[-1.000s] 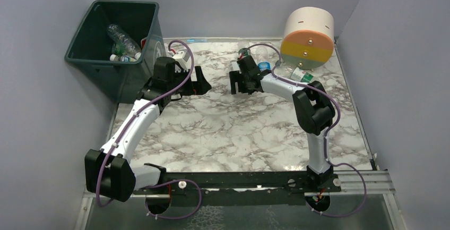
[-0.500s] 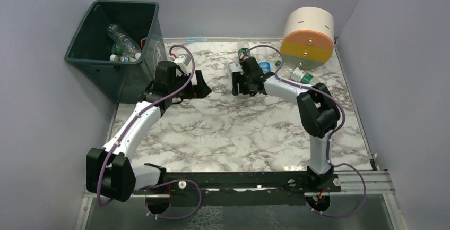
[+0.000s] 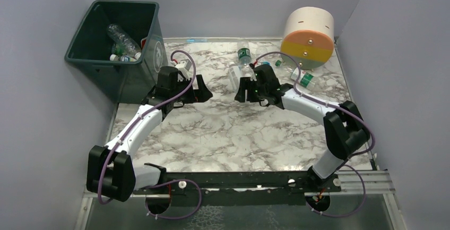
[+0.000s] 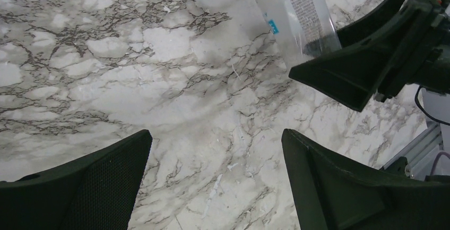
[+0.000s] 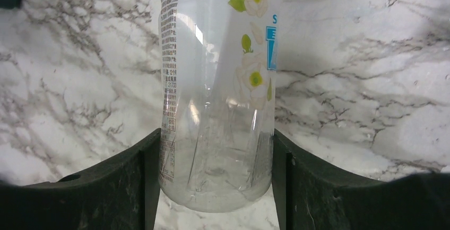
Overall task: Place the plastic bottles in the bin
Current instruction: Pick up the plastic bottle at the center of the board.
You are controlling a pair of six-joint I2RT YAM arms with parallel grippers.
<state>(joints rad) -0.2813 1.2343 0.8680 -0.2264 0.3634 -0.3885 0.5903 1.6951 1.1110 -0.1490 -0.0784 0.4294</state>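
Where overhead hides contact, right wrist shows right gripper (image 5: pixel 214 137) clamping clear bottle (image 5: pixel 217 54), left gripper (image 4: pixel 215 134) spread wide.

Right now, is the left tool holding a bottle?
No, the left tool is wide open above the marble table, with nothing in it.

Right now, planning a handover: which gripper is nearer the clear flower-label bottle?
Right. The right gripper grips the flower-label bottle; the left gripper hangs open, apart, to its left.

Lab test cell: plain lilac walls (image 3: pixel 228 1) enclose a marble-patterned table (image 3: pixel 228 129).
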